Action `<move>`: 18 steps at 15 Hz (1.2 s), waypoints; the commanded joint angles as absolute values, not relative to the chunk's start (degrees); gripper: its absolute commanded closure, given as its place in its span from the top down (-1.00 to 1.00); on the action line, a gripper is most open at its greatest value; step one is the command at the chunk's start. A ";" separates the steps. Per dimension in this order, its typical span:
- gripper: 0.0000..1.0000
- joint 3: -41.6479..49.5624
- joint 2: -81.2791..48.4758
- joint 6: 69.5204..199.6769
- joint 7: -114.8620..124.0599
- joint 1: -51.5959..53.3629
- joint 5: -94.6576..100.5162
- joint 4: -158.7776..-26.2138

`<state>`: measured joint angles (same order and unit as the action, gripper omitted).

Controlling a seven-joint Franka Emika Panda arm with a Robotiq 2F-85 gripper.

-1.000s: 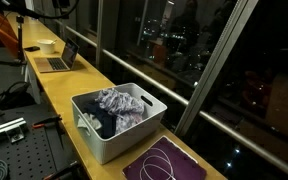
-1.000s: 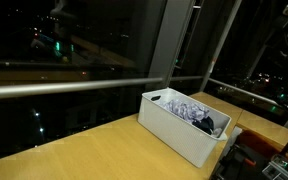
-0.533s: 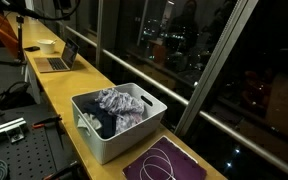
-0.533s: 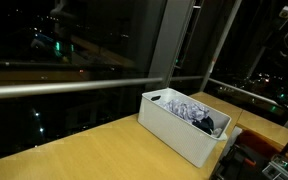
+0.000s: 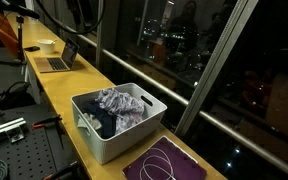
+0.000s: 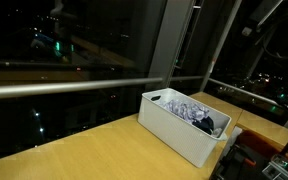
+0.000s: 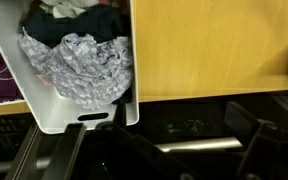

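A white plastic bin [image 5: 119, 125] [image 6: 184, 125] stands on the long wooden table [image 5: 69, 85] by the dark windows. It holds crumpled clothes: a pale patterned cloth [image 7: 84, 65] on top and a dark garment [image 7: 79, 25] beside it. In the wrist view the bin [image 7: 79, 115] fills the upper left. My gripper [image 7: 159, 140] hangs high above the table's edge, to one side of the bin, open with nothing between its dark fingers [image 7: 249, 125]. Part of the arm [image 5: 84, 20] shows at the top of an exterior view.
A purple mat [image 5: 164, 162] with a white cord lies just beside the bin. Farther down the table sit a laptop [image 5: 59, 58] and a small bowl [image 5: 47, 45]. A window frame post [image 6: 184, 45] rises behind the bin. Dark equipment lies below the table edge [image 7: 194, 125].
The arm has moved a little sideways and slightly down. The bin and clothes have not moved.
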<state>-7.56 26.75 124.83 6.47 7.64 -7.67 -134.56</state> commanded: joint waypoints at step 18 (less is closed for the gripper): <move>1.00 -4.03 -6.47 141.98 5.54 2.65 9.25 -124.69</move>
